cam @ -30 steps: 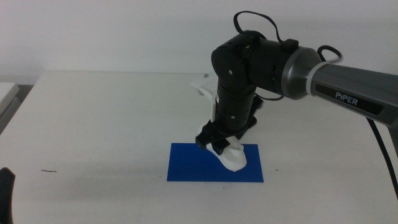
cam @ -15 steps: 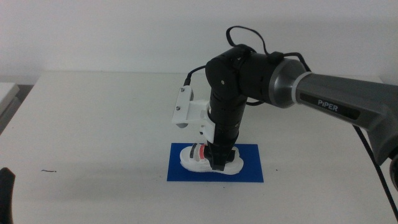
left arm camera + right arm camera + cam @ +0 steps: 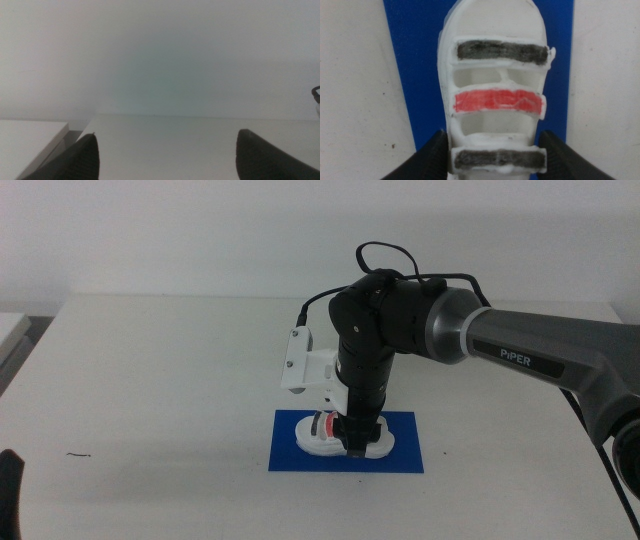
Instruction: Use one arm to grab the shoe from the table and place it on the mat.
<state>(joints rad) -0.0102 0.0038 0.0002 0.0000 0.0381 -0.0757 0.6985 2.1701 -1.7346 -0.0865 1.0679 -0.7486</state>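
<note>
The white shoe with two dark straps and one red strap lies flat on the dark-blue mat on the white table. The right arm comes in from the right and points straight down. My right gripper is shut on the shoe, one jaw against each side near its heel end. In the right wrist view the shoe sits between the jaws of the right gripper, with the mat under it. My left gripper waits at the bottom left edge and is open and empty.
The white wrist camera mount sticks out to the left of the right arm above the mat. A small dark mark lies on the table at the left. A white surface edge shows at the far left.
The right arm swung the shoe from a tilted, lifted pose down flat onto the mat. Over the last half second it came down a few centimetres. The left gripper has not moved.
</note>
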